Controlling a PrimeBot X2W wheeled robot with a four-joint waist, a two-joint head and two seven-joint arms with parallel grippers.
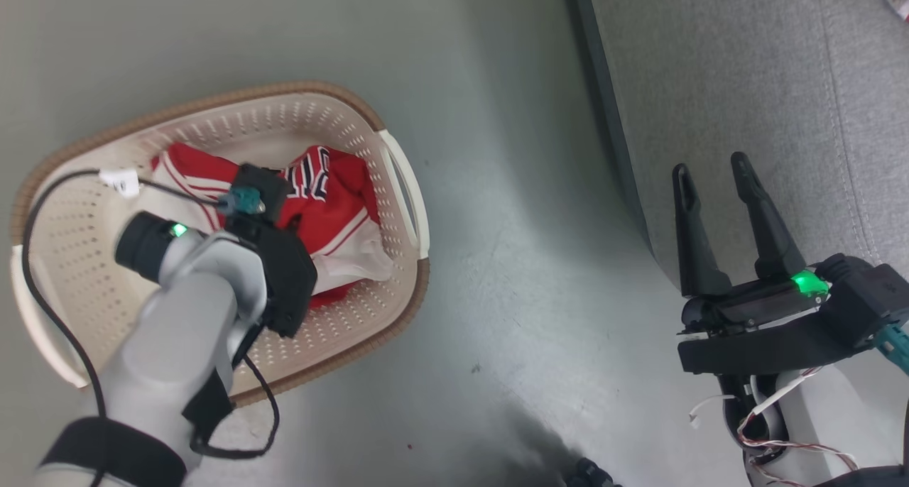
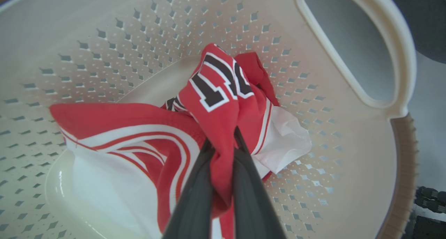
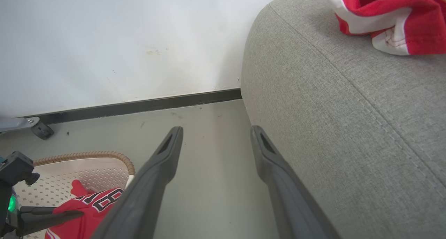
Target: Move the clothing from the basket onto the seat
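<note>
The left hand (image 2: 223,138) is pinched narrow on a fold of the soft red jersey with black-white lettering (image 2: 219,89), which lies crumpled inside the oval cream perforated plastic basket (image 2: 104,40) on the grey floor (image 1: 511,260). The right hand (image 1: 711,165) stands wide and empty at the edge of the large grey fabric seat (image 3: 348,134), where a red-and-white garment (image 3: 393,19) lies.

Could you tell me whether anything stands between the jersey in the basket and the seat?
Only the wall of the basket, which the jersey, held by the left gripper, must be lifted over. Nothing else visible intervenes, though the open right gripper hangs by the seat edge.
</note>
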